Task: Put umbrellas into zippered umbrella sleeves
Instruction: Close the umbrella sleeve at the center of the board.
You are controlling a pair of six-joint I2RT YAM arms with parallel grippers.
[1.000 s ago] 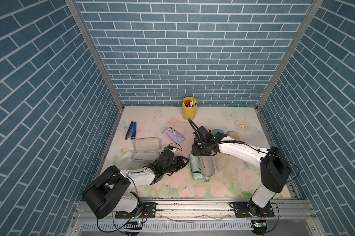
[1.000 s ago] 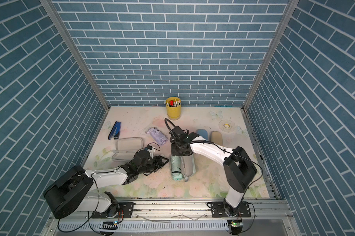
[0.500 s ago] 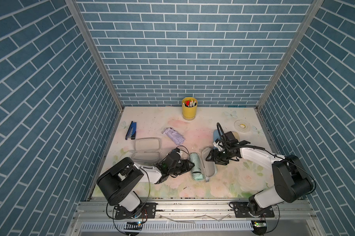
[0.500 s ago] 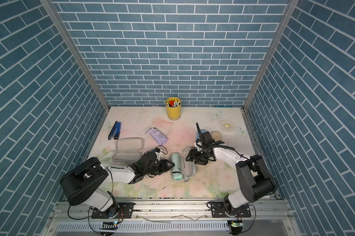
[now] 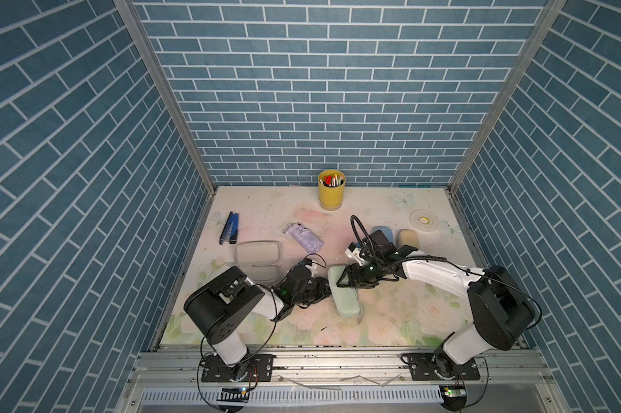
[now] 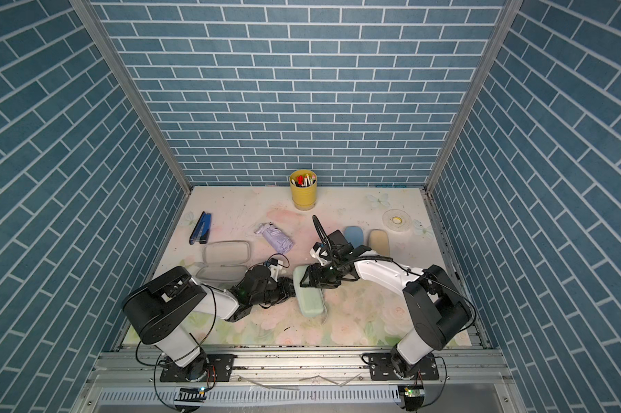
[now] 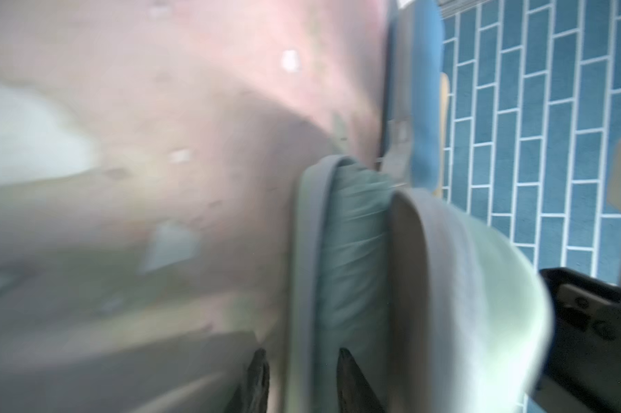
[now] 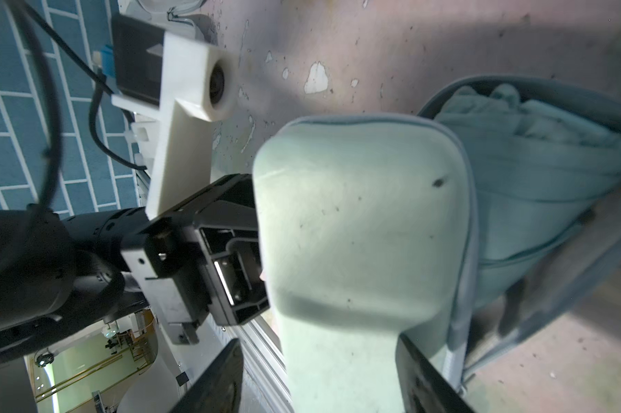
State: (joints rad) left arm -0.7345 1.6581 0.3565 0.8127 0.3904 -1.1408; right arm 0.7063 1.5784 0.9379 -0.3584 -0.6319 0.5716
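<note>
Right tool point(image 5: 343, 280) back astride mint sleeve point(image 5: 345, 305), wide | left tool point(image 5: 325, 288) astride rim

Left wrist view: tabletop point(image 7: 158, 143) blurred. Right wrist view: mint umbrella point(image 8: 537, 171) half hidden behind mint sleeve point(image 8: 359, 221) lid; right fingers point(image 8: 212, 382) cut off at edge.

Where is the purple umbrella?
In both top views the lilac umbrella lies left of centre, between the yellow pen cup and the open sleeve.

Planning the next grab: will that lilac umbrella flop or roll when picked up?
Probably squashy: the lilac umbrella shows crumpled, loose folds. Unlikely to roll, since it lies lumpy and flattish, not round. Its pale loose end might dangle or snag.
</note>
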